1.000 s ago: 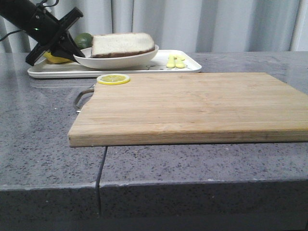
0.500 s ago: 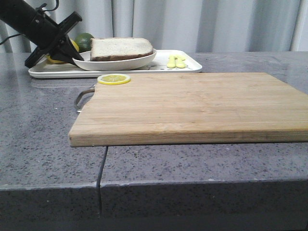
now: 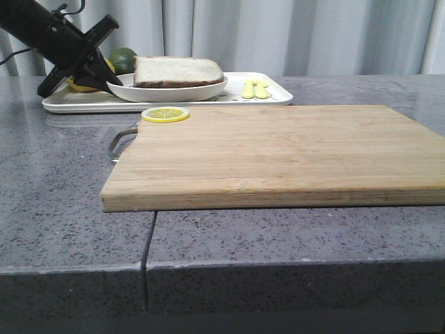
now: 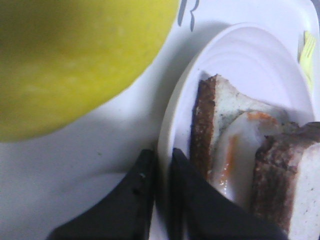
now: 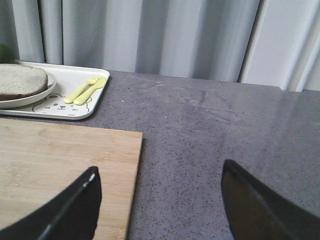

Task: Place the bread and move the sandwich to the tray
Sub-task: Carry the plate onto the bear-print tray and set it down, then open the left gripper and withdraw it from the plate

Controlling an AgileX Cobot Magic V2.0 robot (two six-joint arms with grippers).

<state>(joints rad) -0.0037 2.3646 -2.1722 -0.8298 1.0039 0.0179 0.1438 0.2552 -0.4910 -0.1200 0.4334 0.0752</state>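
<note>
Sandwich [image 3: 178, 72] plate [image 3: 167, 91] on tray [image 3: 274, 96], left hand [image 4: 159, 165] pinching rim.

1. One tray [image 3: 274, 97], white.
2. One round plate [image 3: 167, 90].
3. One sandwich [image 3: 177, 72].
4. One wooden cutting board [image 3: 278, 153].
5. One lemon slice [image 3: 165, 114].
6. One yellow fork and one yellow knife [image 5: 85, 90].
7. One yellow fruit [image 4: 75, 55] and one green fruit [image 3: 122, 59].

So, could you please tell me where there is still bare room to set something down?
Most of the cutting board is bare; only the lemon slice sits at its far left corner. The counter right of the board and tray is bare too. The tray is crowded: plate with sandwich, yellow cutlery, fruit and the left gripper.
</note>
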